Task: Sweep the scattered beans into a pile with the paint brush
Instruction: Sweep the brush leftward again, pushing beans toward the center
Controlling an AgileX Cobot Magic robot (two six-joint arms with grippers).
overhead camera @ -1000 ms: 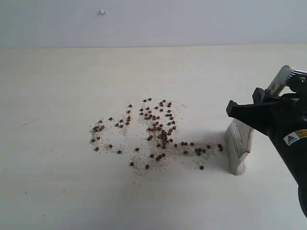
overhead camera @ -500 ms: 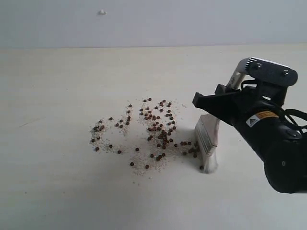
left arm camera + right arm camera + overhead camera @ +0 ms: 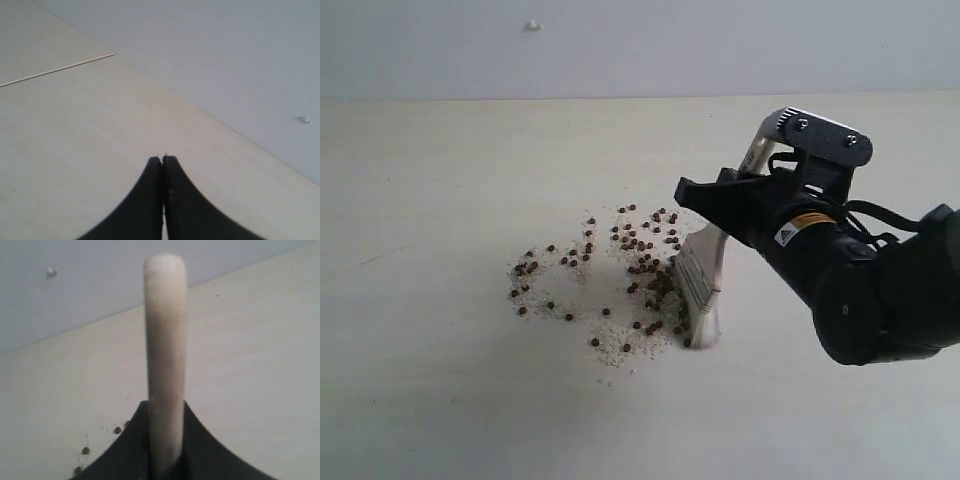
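In the exterior view, the middle of the paint brush (image 3: 701, 283) handle is being covered by the right gripper (image 3: 718, 205). Any beans (image 3: 640, 262) behind the brush head are being screened from sight. The right arm (image 3: 880, 300) is being cut off at the picture's edge. In the right wrist view the handle is being shown blurred, with ferrule and bristles being hidden. The left gripper (image 3: 162, 167) is being cropped at its picture's edge.

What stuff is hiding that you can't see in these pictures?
- Exterior view: the paint brush and right gripper block the table behind them, so any beans there are hidden.
- Right wrist view: only the handle shows; the gripper covers the bristles.
- Left wrist view: only the tips of the left gripper show; the edge cuts off the rest.
- Whitish grains: too small to count.
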